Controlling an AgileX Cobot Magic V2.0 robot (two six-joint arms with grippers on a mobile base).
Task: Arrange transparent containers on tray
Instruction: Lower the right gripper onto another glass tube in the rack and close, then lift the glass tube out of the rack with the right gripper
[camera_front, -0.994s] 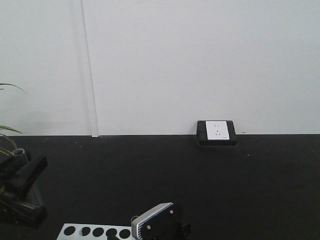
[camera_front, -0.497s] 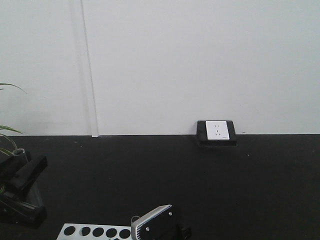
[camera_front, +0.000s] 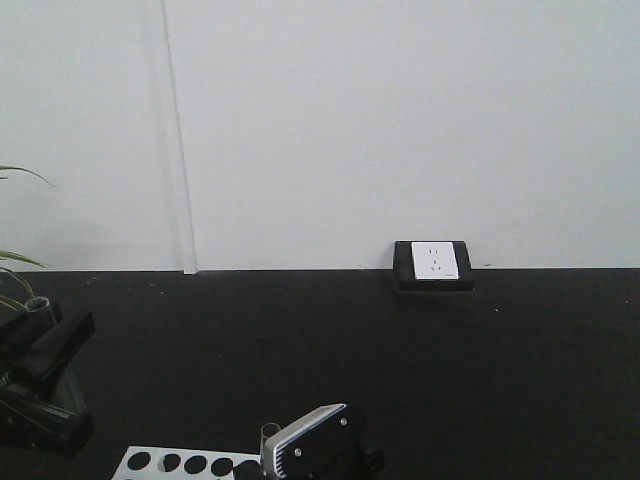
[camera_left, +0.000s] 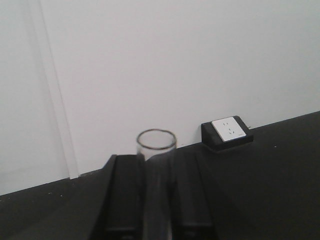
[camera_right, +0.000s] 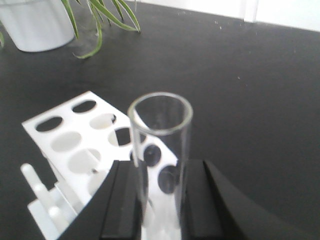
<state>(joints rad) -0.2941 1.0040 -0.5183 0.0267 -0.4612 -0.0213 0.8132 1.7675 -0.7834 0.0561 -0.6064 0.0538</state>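
Note:
Each gripper is shut on one transparent container. In the left wrist view a clear glass tube (camera_left: 156, 150) stands upright between the dark fingers of my left gripper (camera_left: 156, 167), its rim toward the white wall. In the front view that gripper (camera_front: 48, 345) sits at the far left with the tube's rim (camera_front: 38, 302) sticking up. My right gripper (camera_right: 161, 172) clamps a second tube (camera_right: 160, 122) above the corner of the white holed rack (camera_right: 70, 142). The tray is out of view.
The rack (camera_front: 185, 465) lies at the bottom edge of the front view, beside the right arm's wrist housing (camera_front: 310, 445). A white plant pot (camera_right: 35, 22) with green leaves stands beyond the rack. A black socket box (camera_front: 432, 265) sits against the wall on the black tabletop (camera_front: 400, 350).
Almost nothing differs. The right arm's wrist housing dipped slightly and came back up; the left gripper and its tube stayed where they were.

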